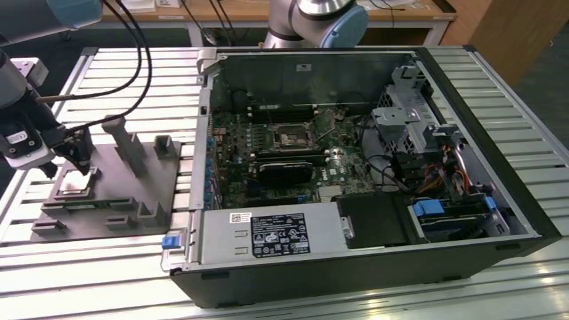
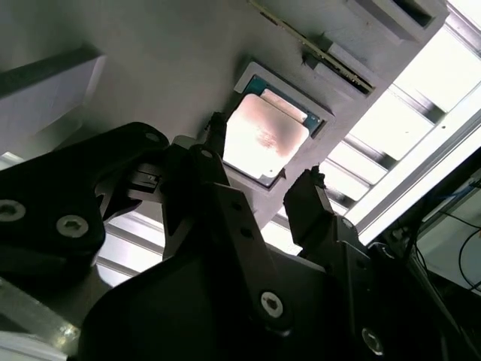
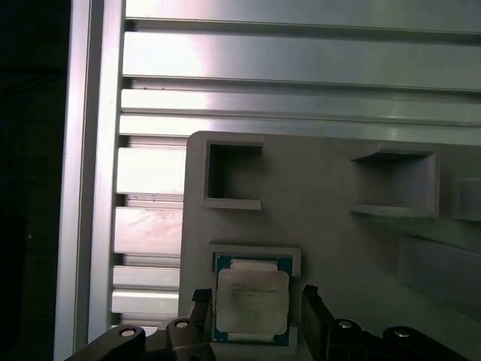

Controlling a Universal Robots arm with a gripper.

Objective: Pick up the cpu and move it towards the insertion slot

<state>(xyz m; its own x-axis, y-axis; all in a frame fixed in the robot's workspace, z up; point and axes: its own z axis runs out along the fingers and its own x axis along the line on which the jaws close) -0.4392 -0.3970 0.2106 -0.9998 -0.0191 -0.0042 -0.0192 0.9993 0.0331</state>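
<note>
Claw [image 3: 255, 295], fingers apart, straddles the cpu [image 3: 252, 301] lying in its grey fixture [image 3: 338, 248] — not yet gripped or lifted, the insertion slot [image 1: 292, 139] well away from it.

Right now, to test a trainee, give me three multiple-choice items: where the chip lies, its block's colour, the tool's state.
1. Where is the chip? A in a recess of the block; B in the computer's socket; C on the metal table.
2. What colour is the block? A green; B grey; C red.
3. How is the tool? A shut on the chip; B open, fingers either side of the chip; C shut on nothing.
Answers: 1 A, both wrist views show it seated in the recess; 2 B, its surface is plain grey; 3 B, the fingers stand apart beside the chip.
</note>
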